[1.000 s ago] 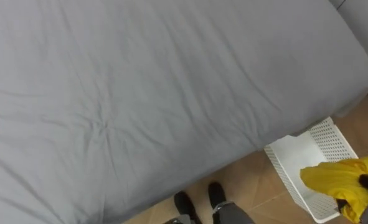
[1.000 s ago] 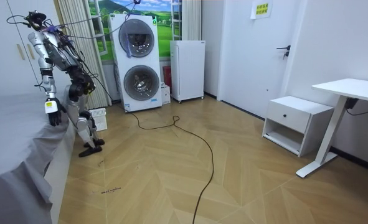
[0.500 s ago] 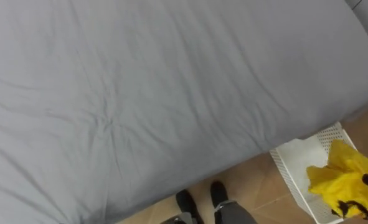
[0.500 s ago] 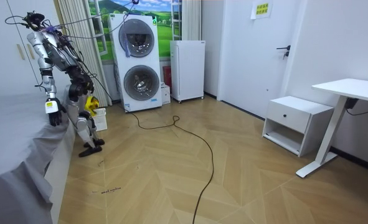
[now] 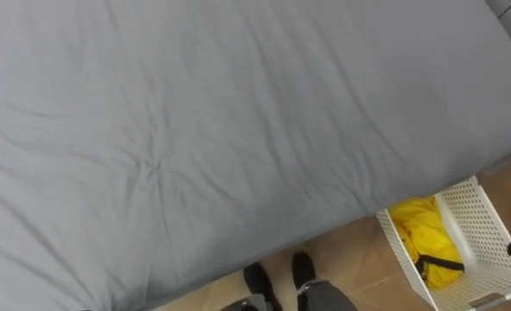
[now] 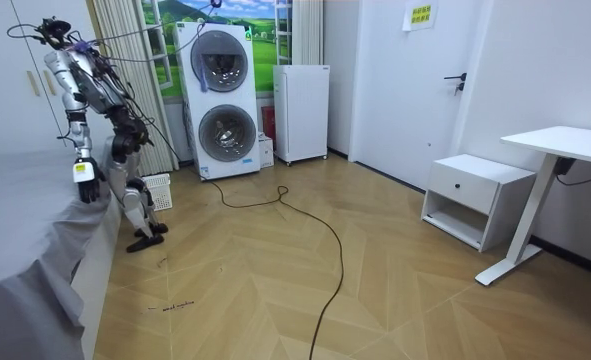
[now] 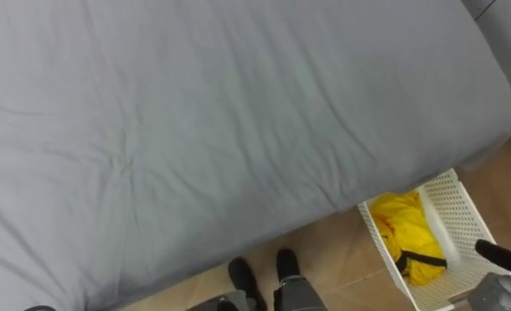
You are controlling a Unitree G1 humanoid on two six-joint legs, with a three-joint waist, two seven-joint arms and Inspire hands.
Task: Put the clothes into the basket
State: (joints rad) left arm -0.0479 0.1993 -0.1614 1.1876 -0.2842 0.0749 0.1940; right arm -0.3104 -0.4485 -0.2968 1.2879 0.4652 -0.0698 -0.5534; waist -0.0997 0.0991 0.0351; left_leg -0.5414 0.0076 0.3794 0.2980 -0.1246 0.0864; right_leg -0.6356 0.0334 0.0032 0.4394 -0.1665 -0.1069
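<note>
Yellow top [image 5: 424, 242] has dropped into the basket [image 5: 484, 216], parked by the bed [image 5: 238, 104] for easy reach; can't tell if my right hand [image 7: 497, 256] is open

The two eye views are looking steeply down from the robot's head, up close, both catching the edge of the same grey bed [image 5: 238, 112] and the white basket [image 5: 484, 220] from spots barely apart. The room view is sitting way back in the room, facing the stacked washers [image 6: 220, 95] and taking in the whole robot beside that bed.
</note>
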